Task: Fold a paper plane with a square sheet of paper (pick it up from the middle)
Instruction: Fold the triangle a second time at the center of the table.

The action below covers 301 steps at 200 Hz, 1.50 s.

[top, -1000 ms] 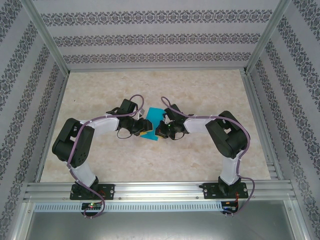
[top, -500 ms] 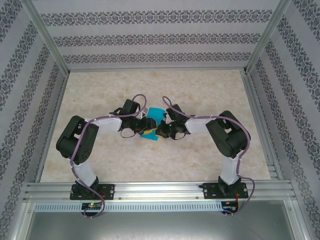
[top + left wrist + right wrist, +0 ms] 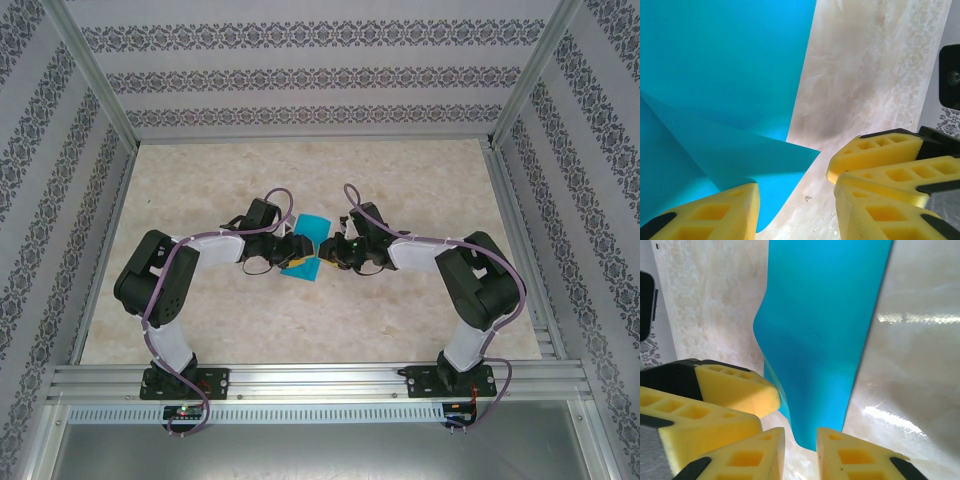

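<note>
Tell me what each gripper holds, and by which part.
The left gripper is open, holding nothing. The blue paper has its narrow end between the fingers of the right gripper; whether they pinch it cannot be told.

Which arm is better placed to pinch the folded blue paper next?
Probably the right. The folded blue paper ends between the slightly parted fingers of the right gripper. The left gripper is partly open, with just a paper corner in its gap.

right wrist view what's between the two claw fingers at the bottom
In the right wrist view, the narrow end of the turquoise paper sits in the gap between the fingers of the right claw, pale tabletop beneath it.
</note>
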Motion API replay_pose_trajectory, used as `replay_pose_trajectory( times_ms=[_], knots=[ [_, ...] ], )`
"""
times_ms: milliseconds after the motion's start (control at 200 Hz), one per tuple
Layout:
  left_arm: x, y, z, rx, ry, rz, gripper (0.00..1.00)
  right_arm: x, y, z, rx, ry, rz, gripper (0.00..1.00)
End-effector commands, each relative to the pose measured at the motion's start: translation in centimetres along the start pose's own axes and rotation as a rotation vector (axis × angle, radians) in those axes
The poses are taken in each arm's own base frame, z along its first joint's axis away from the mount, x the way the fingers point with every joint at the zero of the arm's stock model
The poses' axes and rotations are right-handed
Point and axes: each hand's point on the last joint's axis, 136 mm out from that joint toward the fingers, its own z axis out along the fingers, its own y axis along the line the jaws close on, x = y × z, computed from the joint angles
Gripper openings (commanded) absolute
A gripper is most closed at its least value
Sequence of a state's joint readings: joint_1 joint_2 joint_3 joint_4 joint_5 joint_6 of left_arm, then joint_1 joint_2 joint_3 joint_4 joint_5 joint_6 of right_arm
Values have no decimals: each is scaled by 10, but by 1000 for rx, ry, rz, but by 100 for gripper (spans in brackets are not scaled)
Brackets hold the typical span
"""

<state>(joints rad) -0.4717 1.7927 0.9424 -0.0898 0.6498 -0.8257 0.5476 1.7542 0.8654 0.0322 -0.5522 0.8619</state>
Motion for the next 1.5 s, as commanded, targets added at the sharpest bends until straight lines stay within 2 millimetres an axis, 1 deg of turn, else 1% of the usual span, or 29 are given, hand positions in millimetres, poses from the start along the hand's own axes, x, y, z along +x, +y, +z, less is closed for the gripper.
replay_pose_trajectory(
  times_ms=[0,150,305,515,654,749,834,904,989,1179,1499],
  knots=[
    [0,5,4,-28,-16,-1,42,-8,12,-2,-44,-29,-46,28],
    [-1,7,3,-45,-29,-5,34,-15,18,3,-71,-34,-47,28],
    [-1,8,3,-50,-26,-8,26,-20,19,8,-75,-33,-52,28],
    [1,10,3,-55,-20,-7,21,-25,20,14,-76,-25,-57,28],
    [1,10,4,-57,-17,-6,18,-28,19,19,-74,-19,-62,26],
    [1,10,4,-55,-12,-6,17,-30,20,22,-78,-14,-66,22],
    [1,9,5,-50,-8,-4,16,-31,18,23,-71,-9,-65,15],
    [0,6,4,-43,-8,1,17,-31,11,24,-42,-13,-63,11],
    [0,5,5,-36,-3,3,17,-31,2,24,-2,-15,-66,8],
    [0,-4,10,25,16,-1,18,-35,-11,21,52,-27,-65,6],
    [-1,-4,14,31,28,-4,18,-40,-15,23,74,-22,-82,5]
  ],
)
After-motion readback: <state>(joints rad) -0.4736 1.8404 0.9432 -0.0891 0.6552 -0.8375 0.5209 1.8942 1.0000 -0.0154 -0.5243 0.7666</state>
